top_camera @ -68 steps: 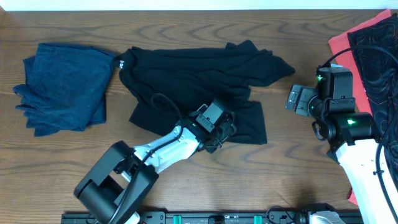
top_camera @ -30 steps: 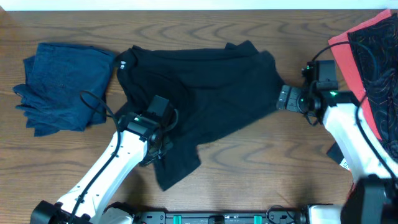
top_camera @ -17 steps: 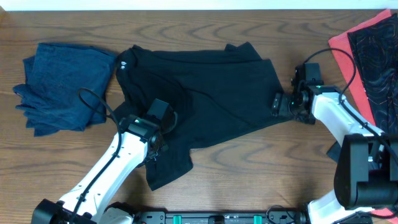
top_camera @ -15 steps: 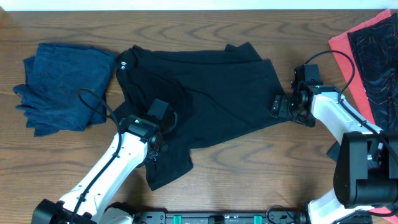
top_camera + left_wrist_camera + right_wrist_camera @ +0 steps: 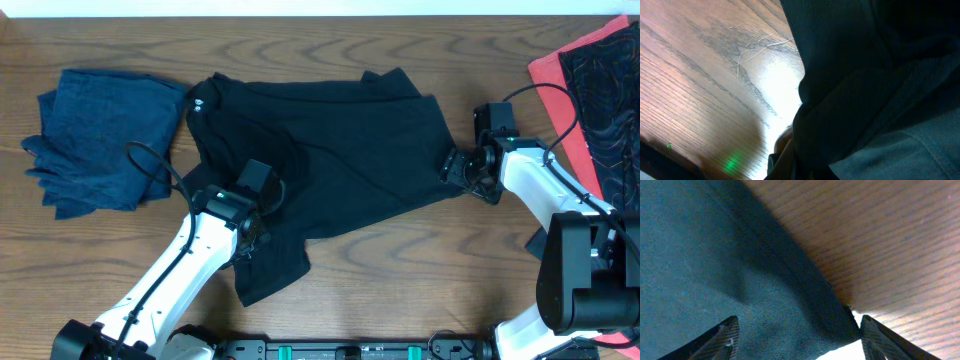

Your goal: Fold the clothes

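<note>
Both reaching inward, left gripper at 7 o'clock holding up part of limp plain black knit garment lying across wooden table, grip hidden, right gripper at 3 o'clock gaping wide astride its hem.

The left claw went from the lower middle to the lower left, pulling the bottom part of the black top along. The right claw slid left to its edge.

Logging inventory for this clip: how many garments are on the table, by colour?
Plain black garment: 1
Navy blue garment: 1
Coral-red garment: 1
Patterned black garment: 1
Total: 4
</note>
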Robot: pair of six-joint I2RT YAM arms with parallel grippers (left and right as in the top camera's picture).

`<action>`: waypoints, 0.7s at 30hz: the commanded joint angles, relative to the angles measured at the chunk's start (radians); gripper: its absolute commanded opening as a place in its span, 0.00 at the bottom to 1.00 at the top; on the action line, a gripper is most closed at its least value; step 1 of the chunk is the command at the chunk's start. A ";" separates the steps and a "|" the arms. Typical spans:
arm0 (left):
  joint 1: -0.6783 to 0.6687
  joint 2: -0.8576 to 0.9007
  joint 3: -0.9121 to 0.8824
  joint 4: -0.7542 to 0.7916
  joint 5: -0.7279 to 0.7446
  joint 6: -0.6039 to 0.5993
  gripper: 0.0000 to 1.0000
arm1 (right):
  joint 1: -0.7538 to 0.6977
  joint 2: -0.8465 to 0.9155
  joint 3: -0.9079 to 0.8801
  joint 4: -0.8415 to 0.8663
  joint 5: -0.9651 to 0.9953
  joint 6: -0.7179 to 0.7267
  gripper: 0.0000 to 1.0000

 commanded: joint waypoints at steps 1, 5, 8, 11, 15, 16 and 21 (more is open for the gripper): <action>0.005 0.002 -0.010 -0.014 -0.035 0.009 0.06 | 0.004 0.018 0.002 -0.004 0.016 0.062 0.74; 0.005 0.002 -0.010 -0.018 -0.035 0.009 0.06 | 0.006 0.037 0.002 0.005 0.016 0.073 0.71; 0.005 0.002 -0.010 -0.018 -0.035 0.009 0.06 | 0.007 0.059 0.002 0.005 0.016 0.080 0.65; 0.005 0.002 -0.010 -0.018 -0.035 0.009 0.06 | 0.008 0.085 0.002 0.000 0.016 0.080 0.54; 0.005 0.002 -0.010 -0.018 -0.035 0.009 0.06 | 0.006 0.090 0.002 -0.010 0.016 0.080 0.31; 0.005 0.002 -0.010 -0.018 -0.035 0.009 0.06 | 0.006 0.090 0.002 -0.010 0.016 0.080 0.25; 0.005 0.002 -0.010 -0.018 -0.035 0.010 0.06 | 0.006 0.090 0.002 -0.014 0.016 0.079 0.01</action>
